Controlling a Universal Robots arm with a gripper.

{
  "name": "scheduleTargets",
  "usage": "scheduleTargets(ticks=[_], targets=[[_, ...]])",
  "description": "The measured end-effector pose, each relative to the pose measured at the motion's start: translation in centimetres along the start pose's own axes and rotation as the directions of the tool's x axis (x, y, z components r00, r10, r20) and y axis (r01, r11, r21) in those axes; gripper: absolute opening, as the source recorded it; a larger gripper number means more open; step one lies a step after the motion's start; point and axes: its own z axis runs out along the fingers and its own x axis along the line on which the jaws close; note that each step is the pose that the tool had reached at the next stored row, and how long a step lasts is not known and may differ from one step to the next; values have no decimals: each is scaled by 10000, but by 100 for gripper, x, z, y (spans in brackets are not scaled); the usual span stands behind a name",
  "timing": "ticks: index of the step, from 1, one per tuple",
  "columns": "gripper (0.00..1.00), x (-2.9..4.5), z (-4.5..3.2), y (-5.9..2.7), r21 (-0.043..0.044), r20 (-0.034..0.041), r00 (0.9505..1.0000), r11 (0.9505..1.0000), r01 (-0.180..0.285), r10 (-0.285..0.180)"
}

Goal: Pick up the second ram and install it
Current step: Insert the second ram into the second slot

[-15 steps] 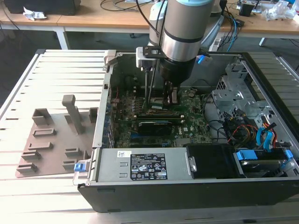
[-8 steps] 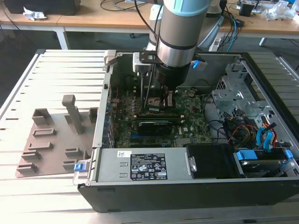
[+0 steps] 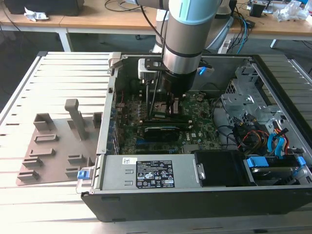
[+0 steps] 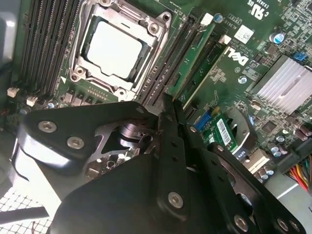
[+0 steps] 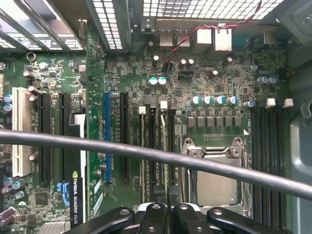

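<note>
I find the black gripper (image 4: 168,100) low over the motherboard, its jaws drawn narrow. The slim green ram stick (image 4: 192,61) stands in a slot beside the silver CPU socket (image 4: 114,46), at the jaw tips.

Hangs upright from the top centre of the exterior view: arm (image 3: 187,24) capped in pale blue, silver-grey wrist (image 3: 181,58) below it, pointed straight down. Ends a little above the frame's middle in the black hand (image 3: 165,113), set low with its tips downward. Shows in both wrist views as dark, bolted linkages spread to either side, with the two fingers (image 4: 171,146) pressed flat together and no gap visible between the tips.
</note>
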Motion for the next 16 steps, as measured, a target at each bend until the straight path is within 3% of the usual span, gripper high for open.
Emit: scheduleTargets(ticks=[2,8,11,16], targets=[[13,-2,14,13,4,42,10000,10000,4,-4],[13,0,28,45,5,42,10000,10000,-59,59],[13,-2,-6,45,8,43,9999,9999,-105,105],[13,5,10,41,17,54,9991,9991,-413,413]])
